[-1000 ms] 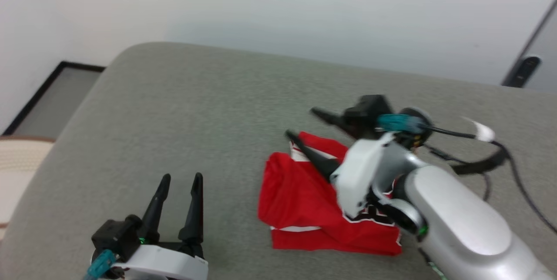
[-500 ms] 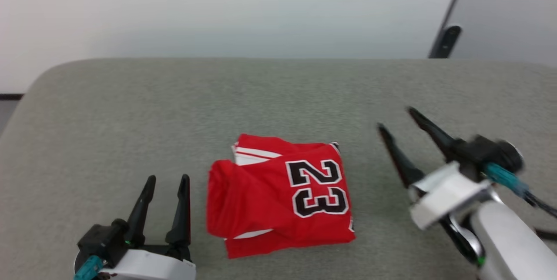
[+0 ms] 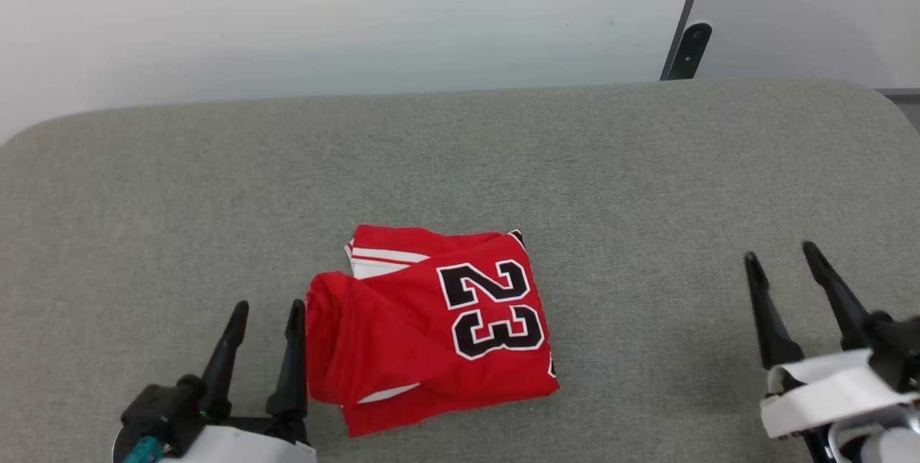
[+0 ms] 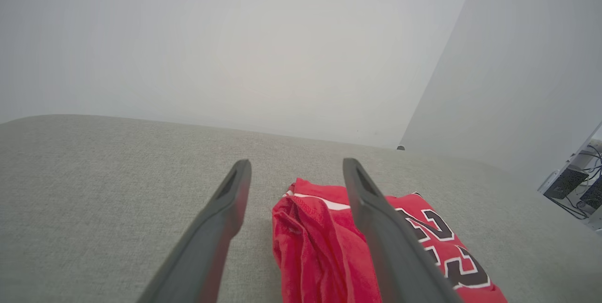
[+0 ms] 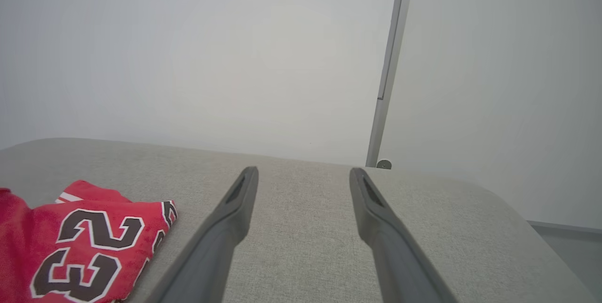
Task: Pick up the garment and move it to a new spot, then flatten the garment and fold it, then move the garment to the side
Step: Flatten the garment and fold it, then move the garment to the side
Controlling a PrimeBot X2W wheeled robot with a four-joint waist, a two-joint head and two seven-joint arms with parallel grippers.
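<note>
The red garment [image 3: 431, 326] lies folded into a compact bundle on the grey cushioned surface [image 3: 460, 161], its black "23" facing up and a white striped edge showing at the back left. My left gripper [image 3: 266, 313] is open at the lower left, its right finger close beside the bundle's left edge. My right gripper [image 3: 782, 254] is open at the lower right, well apart from the bundle. The left wrist view shows the garment [image 4: 329, 242] just right of and partly behind the open left gripper [image 4: 296, 166]. In the right wrist view the garment [image 5: 80, 242] lies far left of the open right gripper [image 5: 303, 173].
A pale wall rises behind the surface, with a dark vertical post and bracket [image 3: 688, 46] at the back right. The surface's rounded corners curve down at far left and far right [image 3: 891, 100]. Dark equipment and cables [image 4: 571, 183] stand beyond the right side.
The right arm has moved away from the garment and swung back to the lower right, open. The head view has turned, so the scene shifted. The folded garment stays put.
</note>
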